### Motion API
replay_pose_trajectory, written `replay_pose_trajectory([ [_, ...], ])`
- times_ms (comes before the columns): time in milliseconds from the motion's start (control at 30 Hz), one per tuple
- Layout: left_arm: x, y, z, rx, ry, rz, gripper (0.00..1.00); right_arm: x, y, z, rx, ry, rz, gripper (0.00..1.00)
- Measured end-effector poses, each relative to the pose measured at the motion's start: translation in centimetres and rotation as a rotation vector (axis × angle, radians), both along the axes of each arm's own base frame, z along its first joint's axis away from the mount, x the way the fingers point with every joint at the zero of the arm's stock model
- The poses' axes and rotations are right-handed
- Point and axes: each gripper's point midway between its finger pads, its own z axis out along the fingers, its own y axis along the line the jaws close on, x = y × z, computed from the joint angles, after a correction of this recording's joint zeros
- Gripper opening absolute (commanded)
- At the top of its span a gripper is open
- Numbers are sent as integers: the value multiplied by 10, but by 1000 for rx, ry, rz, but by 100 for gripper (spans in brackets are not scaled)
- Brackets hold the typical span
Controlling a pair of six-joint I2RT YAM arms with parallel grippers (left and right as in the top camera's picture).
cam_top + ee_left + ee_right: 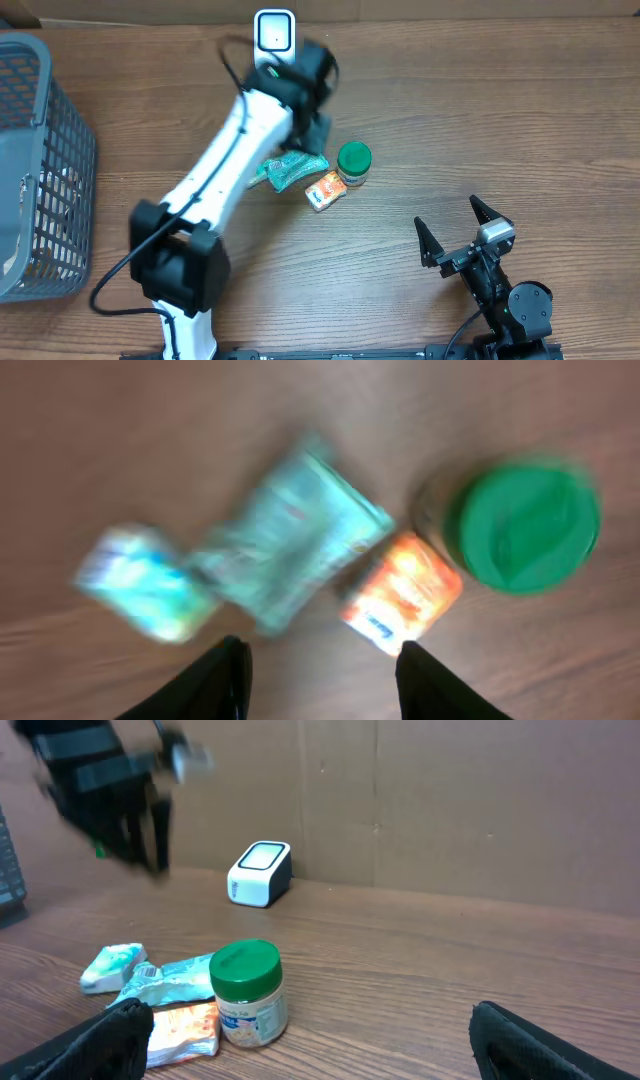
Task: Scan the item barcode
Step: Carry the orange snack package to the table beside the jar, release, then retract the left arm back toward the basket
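Three items lie mid-table: a crumpled teal packet (285, 170) (290, 540), an orange packet (326, 190) (400, 592) and a green-lidded jar (354, 162) (248, 992). A smaller teal packet (140, 580) (112, 965) lies left of them. The white barcode scanner (273, 32) (260, 873) stands at the table's far edge. My left gripper (314, 135) (320, 660) hangs in the air over the packets, open, nothing between its fingers; its view is blurred. My right gripper (447, 212) (310, 1055) is held in the air at the front right, open and empty, facing the jar.
A grey plastic basket (40, 170) stands at the left edge of the table. A cardboard wall (450, 800) runs behind the scanner. Bare wooden tabletop (500, 120) lies to the right of the items.
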Motion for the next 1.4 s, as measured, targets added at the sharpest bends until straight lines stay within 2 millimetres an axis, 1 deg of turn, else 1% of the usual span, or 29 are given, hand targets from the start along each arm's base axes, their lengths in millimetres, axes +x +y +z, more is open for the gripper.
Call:
replay_pose_trajectory([
  [33, 6, 12, 17, 8, -26, 28, 51, 0, 0, 0, 0, 0, 0, 100],
  [133, 14, 64, 77, 27, -128, 142, 53, 0, 0, 0, 0, 0, 0, 100],
  [167, 15, 87, 99, 33, -176, 195, 54, 0, 0, 0, 0, 0, 0, 100],
  [233, 9, 132, 134, 49, -253, 302, 54, 0, 0, 0, 0, -1, 0, 100],
  [267, 2, 162, 152, 57, -293, 375, 55, 0, 0, 0, 0, 0, 0, 100],
  [300, -4, 183, 162, 63, -315, 428, 55, 0, 0, 0, 0, -1, 0, 100],
  [333, -14, 212, 174, 75, -340, 505, 55, 0, 0, 0, 0, 0, 0, 100],
  [367, -24, 234, 181, 85, -352, 568, 56, 0, 0, 0, 0, 0, 0, 100],
  [400, -36, 262, 186, 99, -359, 652, 56, 0, 0, 0, 0, -1, 0, 100],
  [467, -56, 308, 189, 122, -352, 786, 56, 0, 0, 0, 0, 0, 0, 100],
  [533, -74, 349, 185, 138, -338, 909, 56, 0, 0, 0, 0, 0, 0, 100],
  [567, -83, 368, 181, 138, -326, 966, 58, 0, 0, 0, 0, 0, 0, 100],
  [633, -97, 394, 173, 131, -309, 1049, 60, 0, 0, 0, 0, 0, -1, 100],
  [700, -111, 421, 163, 123, -296, 1130, 64, 0, 0, 0, 0, 0, 0, 100],
  [733, -115, 428, 159, 117, -294, 1154, 65, 0, 0, 0, 0, 0, 0, 100],
  [767, -121, 443, 152, 112, -295, 1188, 66, 0, 0, 0, 0, 0, 0, 100],
  [800, -125, 453, 144, 107, -290, 1202, 71, 0, 0, 0, 0, 0, 0, 100],
  [867, -129, 467, 128, 96, -279, 1216, 72, 0, 0, 0, 0, -1, 0, 100],
  [900, -130, 473, 119, 87, -274, 1213, 74, 0, 0, 0, 0, 0, -1, 100],
  [967, -129, 482, 101, 67, -269, 1187, 74, 0, 0, 0, 0, 0, 0, 100],
  [1067, -126, 490, 69, 22, -243, 1116, 75, 0, 0, 0, 0, 0, 0, 100],
  [1200, -125, 490, 25, -31, -173, 962, 78, 0, 0, 0, 0, 0, 0, 100],
  [1367, -115, 488, -10, -75, -120, 812, 79, 0, 0, 0, 0, 0, 0, 100],
  [1400, -111, 486, -21, -101, -105, 771, 80, 0, 0, 0, 0, -1, 0, 100],
])
